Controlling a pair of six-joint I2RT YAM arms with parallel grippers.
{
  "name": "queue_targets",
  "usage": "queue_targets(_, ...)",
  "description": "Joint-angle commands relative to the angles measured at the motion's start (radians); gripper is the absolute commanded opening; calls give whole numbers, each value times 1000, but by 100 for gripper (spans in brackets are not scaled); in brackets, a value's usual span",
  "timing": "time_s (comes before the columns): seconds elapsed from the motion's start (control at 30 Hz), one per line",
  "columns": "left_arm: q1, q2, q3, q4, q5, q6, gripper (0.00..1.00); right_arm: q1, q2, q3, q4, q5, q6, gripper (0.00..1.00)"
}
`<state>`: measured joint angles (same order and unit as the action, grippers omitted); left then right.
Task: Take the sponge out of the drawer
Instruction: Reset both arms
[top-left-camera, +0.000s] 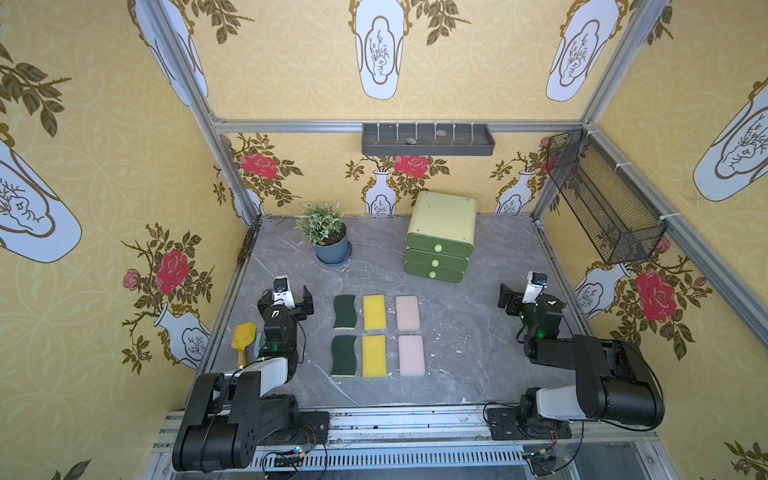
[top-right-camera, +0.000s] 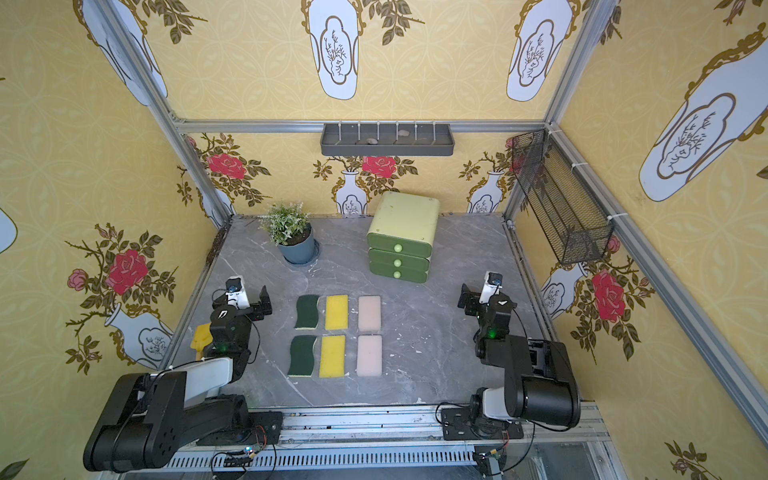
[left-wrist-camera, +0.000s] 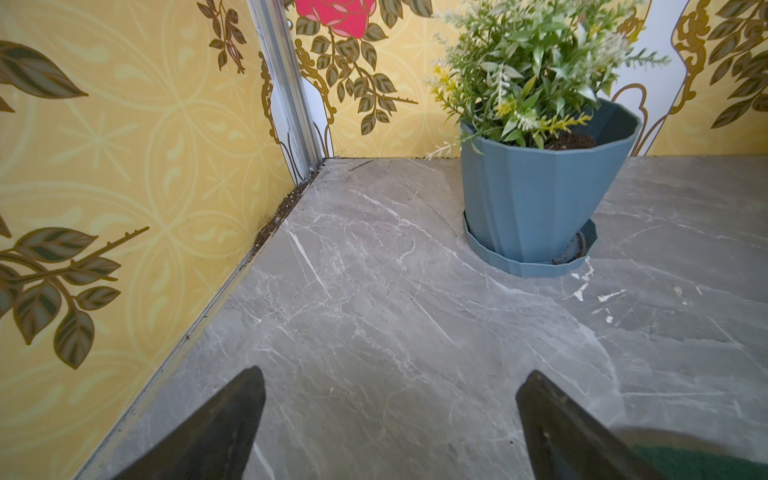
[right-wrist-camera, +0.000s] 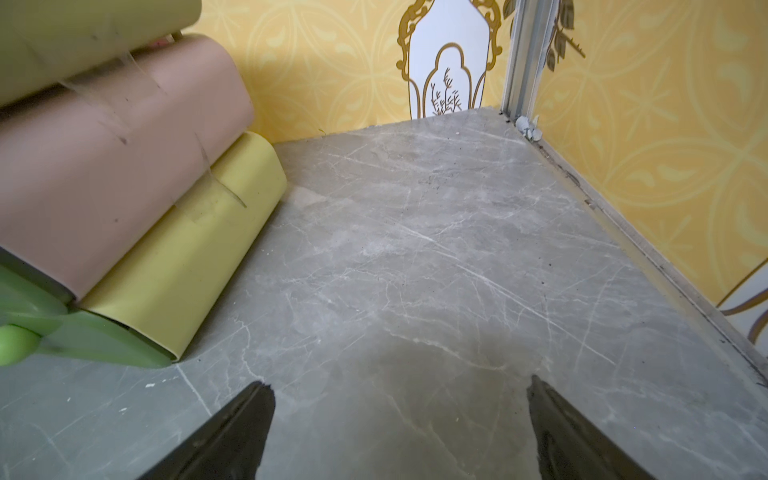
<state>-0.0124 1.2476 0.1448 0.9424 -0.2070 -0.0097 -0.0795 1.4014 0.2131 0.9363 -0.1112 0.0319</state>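
Note:
The green drawer unit (top-left-camera: 440, 232) (top-right-camera: 402, 232) stands at the back of the table, right of centre, with three drawers stacked. All three are shut, each with a pale round knob (top-left-camera: 437, 248). The sponge is hidden inside. My left gripper (top-left-camera: 285, 293) (left-wrist-camera: 392, 372) hovers open over bare table at the left, far from the unit. My right gripper (top-left-camera: 532, 293) (right-wrist-camera: 400, 381) is open too, low over the table to the right of the unit (right-wrist-camera: 124, 187), nothing between its fingers.
Several cleaning pads lie in two rows mid-table: dark green (top-left-camera: 345, 311), yellow (top-left-camera: 374, 311), pink (top-left-camera: 407, 312). A potted plant (top-left-camera: 330, 245) (left-wrist-camera: 536, 199) stands back left, and a yellow scoop (top-left-camera: 243, 336) lies by the left wall. A wire basket (top-left-camera: 602, 199) hangs on the right wall.

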Motion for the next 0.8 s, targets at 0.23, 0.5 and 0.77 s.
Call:
queue_targets(0.23,1,33,-5,66,-15,0,100,-4,22,-12,49,10,12,98)
queue_targets(0.5,1,34,-5,67,-13,0,100,-9,30,-29,82,1,13,97)
queue_targets(0.77,2,34,-5,67,-15,1,100,-9,36,-31,95,1,11,98)
